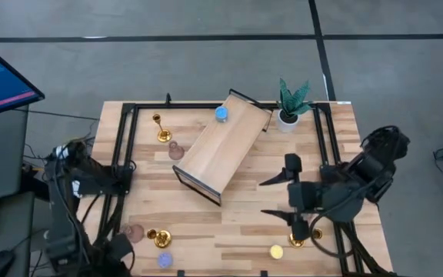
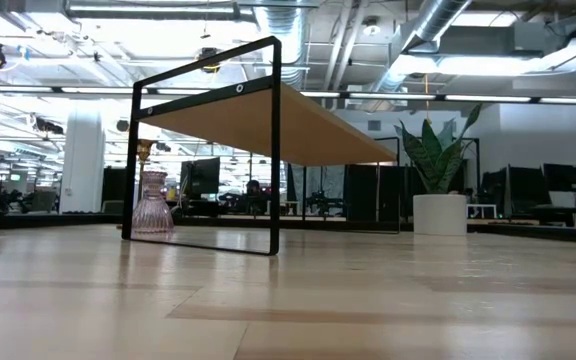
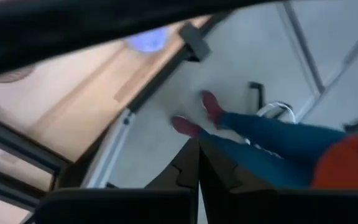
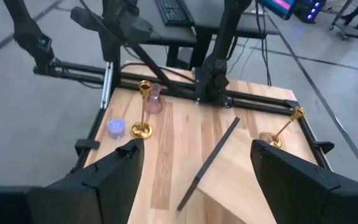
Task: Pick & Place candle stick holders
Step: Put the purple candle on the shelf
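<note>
The right gripper hangs released over the table, above a gold holder; the left gripper waits clenched at the table's left edge.

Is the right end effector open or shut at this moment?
Open. In the right wrist view the right end effector shows its two dark fingers far apart, with table and the wooden shelf between them and nothing held.
</note>
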You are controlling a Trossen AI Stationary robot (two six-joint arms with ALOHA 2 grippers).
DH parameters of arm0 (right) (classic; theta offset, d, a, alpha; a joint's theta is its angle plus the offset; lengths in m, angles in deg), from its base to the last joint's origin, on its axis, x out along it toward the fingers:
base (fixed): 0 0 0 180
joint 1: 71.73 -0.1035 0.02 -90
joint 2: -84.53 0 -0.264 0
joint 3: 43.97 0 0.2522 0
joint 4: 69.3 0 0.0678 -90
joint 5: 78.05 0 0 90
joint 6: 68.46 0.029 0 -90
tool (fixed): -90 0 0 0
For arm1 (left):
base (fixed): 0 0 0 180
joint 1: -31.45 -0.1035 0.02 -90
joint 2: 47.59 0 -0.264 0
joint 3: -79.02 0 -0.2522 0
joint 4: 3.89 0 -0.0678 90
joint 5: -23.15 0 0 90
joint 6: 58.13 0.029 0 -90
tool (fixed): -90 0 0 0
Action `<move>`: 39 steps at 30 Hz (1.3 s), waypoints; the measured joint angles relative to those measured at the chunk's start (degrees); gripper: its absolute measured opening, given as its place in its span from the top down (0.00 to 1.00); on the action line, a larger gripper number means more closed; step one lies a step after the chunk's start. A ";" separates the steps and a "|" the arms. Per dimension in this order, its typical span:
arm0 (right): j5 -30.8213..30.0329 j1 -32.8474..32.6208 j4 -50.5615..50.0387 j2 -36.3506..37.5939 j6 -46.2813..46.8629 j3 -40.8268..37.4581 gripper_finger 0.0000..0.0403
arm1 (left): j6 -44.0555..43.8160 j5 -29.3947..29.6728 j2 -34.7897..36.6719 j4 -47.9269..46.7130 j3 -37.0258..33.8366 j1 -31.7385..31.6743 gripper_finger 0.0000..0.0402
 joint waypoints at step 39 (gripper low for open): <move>-24.00 -12.49 -14.42 40.72 16.94 -23.47 0.29 | 0.98 0.28 -5.04 2.42 -8.39 -6.85 0.33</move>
